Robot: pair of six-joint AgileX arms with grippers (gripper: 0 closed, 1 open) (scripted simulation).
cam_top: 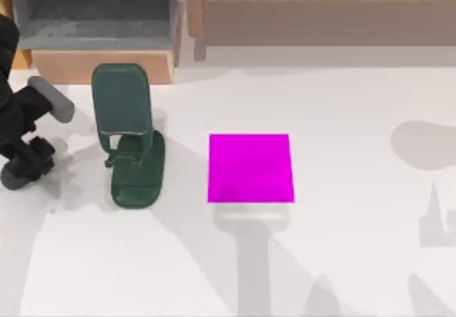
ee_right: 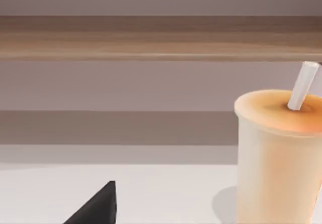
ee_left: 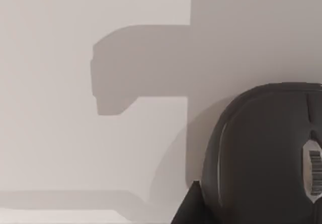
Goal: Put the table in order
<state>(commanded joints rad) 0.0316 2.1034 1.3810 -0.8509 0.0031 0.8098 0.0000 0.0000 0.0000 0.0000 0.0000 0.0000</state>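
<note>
I see tan wooden furniture w/ grey compartment (cam_top: 92, 18) at back; long tan wooden shelf (cam_top: 320, 7) beside it.

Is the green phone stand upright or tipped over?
Upright: in the top view the green phone stand has its base flat on the table, with its back panel rising from it, beside the left end effector.

One white table (cam_top: 342, 260) is seen — on it one green phone stand (cam_top: 128, 139), one magenta mat (cam_top: 250, 168), one dark mouse (ee_left: 266, 148) — and one cup (ee_right: 276, 158) with one straw (ee_right: 302, 85).
</note>
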